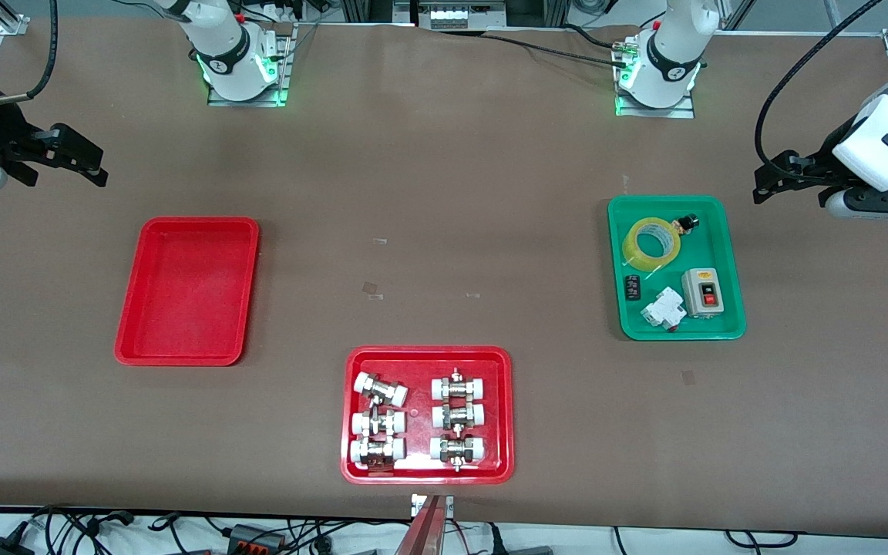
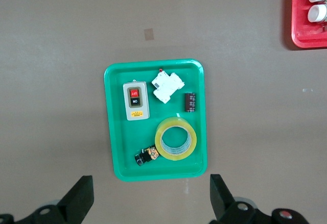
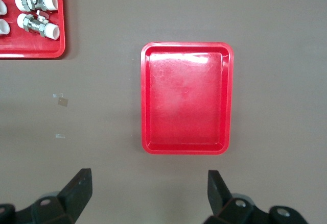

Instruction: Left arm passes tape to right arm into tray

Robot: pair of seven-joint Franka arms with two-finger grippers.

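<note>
The yellow tape roll lies flat in the green tray at the left arm's end of the table; it also shows in the left wrist view. The plain red tray sits empty at the right arm's end and shows in the right wrist view. My left gripper hangs open and empty above the table, beside the green tray. My right gripper hangs open and empty above the table, beside the red tray.
The green tray also holds a grey switch box, a white breaker, a small black part and a small black-and-gold part. A red tray of white-capped metal fittings sits near the front camera.
</note>
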